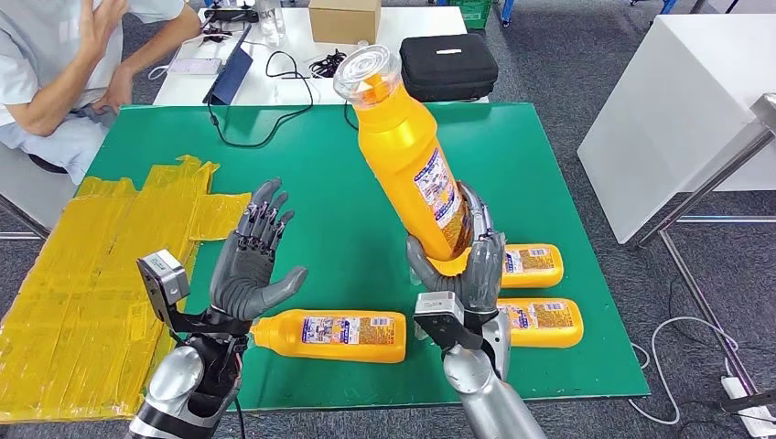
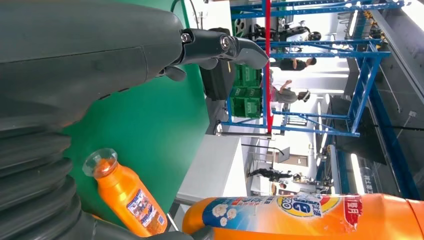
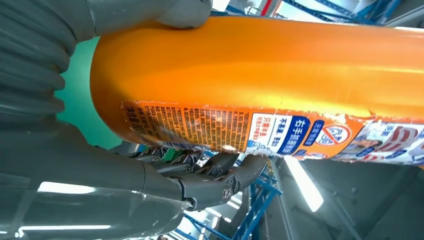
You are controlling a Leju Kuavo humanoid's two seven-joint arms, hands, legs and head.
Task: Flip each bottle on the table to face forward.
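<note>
I am holding one lifted bottle point(image 1: 403, 155) in my right hand point(image 1: 471, 265), mid-flip, left hand point(image 1: 252, 261) spread empty; next I judge it needs setting down label forward.

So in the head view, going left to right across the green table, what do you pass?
Yellow sheet → left hand, open → lying bottle by it → raised bottle gripped by the right hand → two lying bottles, one farther, one nearer.

One orange bottle point(image 1: 407, 155) raised, three bottles point(image 1: 331, 335) lying.
</note>
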